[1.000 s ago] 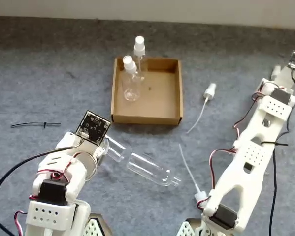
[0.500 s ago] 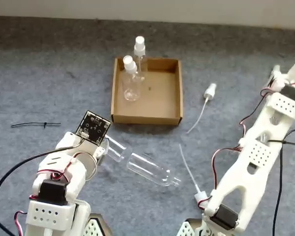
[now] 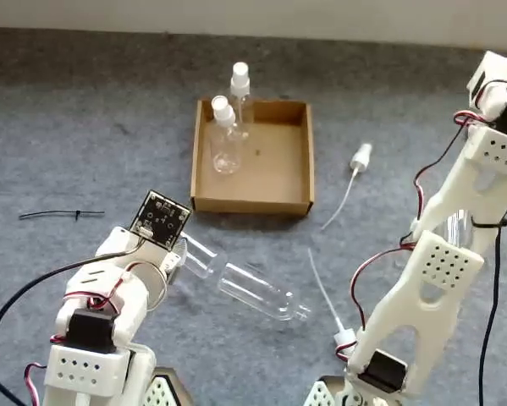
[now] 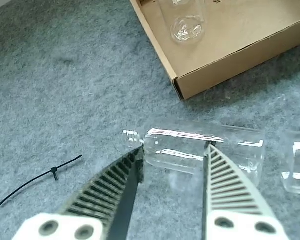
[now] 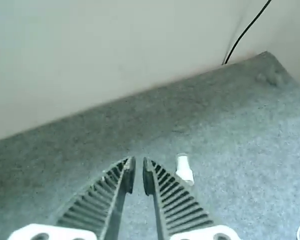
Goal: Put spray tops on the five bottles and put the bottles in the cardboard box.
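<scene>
L gripper (image 4: 173, 150): jaws wide, astride the uncapped bottle (image 4: 200, 145) lying on its side, near side of box (image 3: 251, 203). R gripper (image 5: 138, 172): jaws almost closed, empty, far right. Bottle prob. light, thin-walled, slick; grip mid-body, gently.

bottle (image 4: 296, 167) cropped, box (image 4: 230, 45) cut off

Two capped bottles stand inside the cardboard box (image 3: 278, 201); two uncapped bottles (image 3: 257, 290) lie outside.
</scene>
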`<control>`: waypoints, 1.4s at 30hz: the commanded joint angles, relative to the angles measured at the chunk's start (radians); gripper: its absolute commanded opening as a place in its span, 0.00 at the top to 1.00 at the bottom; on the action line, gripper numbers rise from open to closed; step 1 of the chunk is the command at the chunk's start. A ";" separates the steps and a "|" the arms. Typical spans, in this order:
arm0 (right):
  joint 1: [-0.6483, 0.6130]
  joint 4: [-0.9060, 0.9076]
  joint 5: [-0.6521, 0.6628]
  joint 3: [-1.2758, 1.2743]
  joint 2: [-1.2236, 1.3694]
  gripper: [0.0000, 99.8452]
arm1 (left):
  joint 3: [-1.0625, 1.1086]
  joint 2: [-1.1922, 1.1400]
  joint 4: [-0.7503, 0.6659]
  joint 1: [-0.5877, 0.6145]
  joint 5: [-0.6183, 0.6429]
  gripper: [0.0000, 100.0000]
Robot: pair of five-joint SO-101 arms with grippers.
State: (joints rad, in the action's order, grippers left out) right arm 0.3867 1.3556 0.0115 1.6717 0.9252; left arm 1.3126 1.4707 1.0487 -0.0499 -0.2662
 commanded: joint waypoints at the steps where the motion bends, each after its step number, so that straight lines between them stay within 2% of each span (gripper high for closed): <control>1: 0.008 -0.016 -0.003 0.031 -0.007 0.94 | -0.004 0.010 -0.015 0.010 0.011 0.81; 5: 0.038 -0.104 -0.005 -0.001 0.125 0.80 | -0.004 0.008 -0.015 0.010 0.011 0.81; 7: 0.050 -0.173 -0.005 0.001 0.205 0.77 | -0.004 0.007 -0.017 0.010 0.011 0.81; 16: 0.061 -0.409 -0.005 0.005 0.498 0.76 | -0.004 0.004 -0.018 0.010 0.011 0.81; 25: 0.062 -0.432 -0.005 0.001 0.581 0.77 | 0.007 0.008 -0.021 0.010 0.011 0.81; 28: 0.064 -0.432 -0.005 -0.004 0.584 0.81 | 0.010 0.010 -0.021 0.010 0.011 0.81; 33: 0.081 -0.432 -0.005 -0.002 0.582 1.00 | 0.010 0.010 -0.021 0.008 0.011 0.81; 37: 0.094 -0.423 -0.003 0.002 0.576 1.00 | 0.010 0.010 -0.021 0.008 0.011 0.81; 40: 0.101 -0.341 -0.002 0.008 0.573 1.00 | 0.010 0.010 -0.021 0.008 0.011 0.81; 42: 0.094 -0.289 0.044 0.050 0.556 1.00 | 0.010 0.010 -0.021 0.008 0.011 0.81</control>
State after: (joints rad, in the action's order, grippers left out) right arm 0.4726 1.0042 0.0115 1.6533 1.5359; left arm 1.3311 1.4707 1.0472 -0.0499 -0.2662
